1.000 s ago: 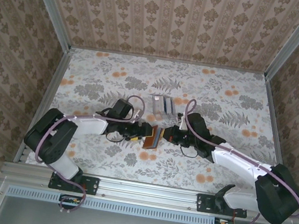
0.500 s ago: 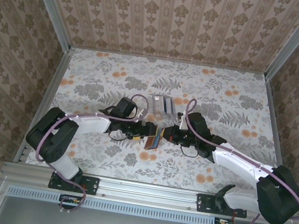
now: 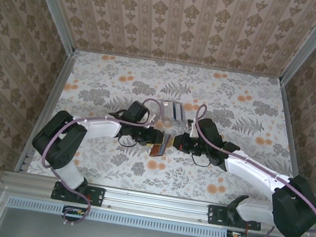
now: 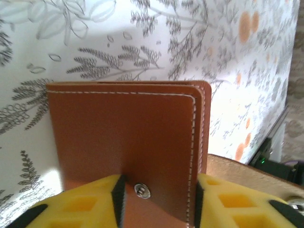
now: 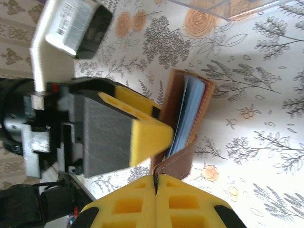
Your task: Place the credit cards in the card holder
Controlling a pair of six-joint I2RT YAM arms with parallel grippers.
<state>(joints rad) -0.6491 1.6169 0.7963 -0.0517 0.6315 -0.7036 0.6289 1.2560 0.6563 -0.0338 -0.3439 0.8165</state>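
The reddish-brown leather card holder (image 3: 156,149) stands on edge, folded, between my two grippers at the table's middle. My left gripper (image 3: 154,139) is closing on it; in the left wrist view its yellow fingers (image 4: 80,204) near the folded card holder (image 4: 123,137) just beside the snap stud. Light-blue credit cards (image 5: 189,114) show edge-on inside the card holder (image 5: 207,97). My right gripper (image 5: 156,183) is shut on the card holder's leather closing strap (image 5: 183,159). The left gripper's finger (image 5: 145,130) is near the card holder's far face.
A clear plastic tray (image 3: 171,110) lies just behind the grippers, with its corner at the top of the right wrist view (image 5: 223,7). Floral tabletop extends on all sides, bounded by metal rails and patterned walls.
The card holder is still folded and on edge; the blue card seen from above earlier still shows there. The left gripper has shifted slightly right, toward the right gripper.
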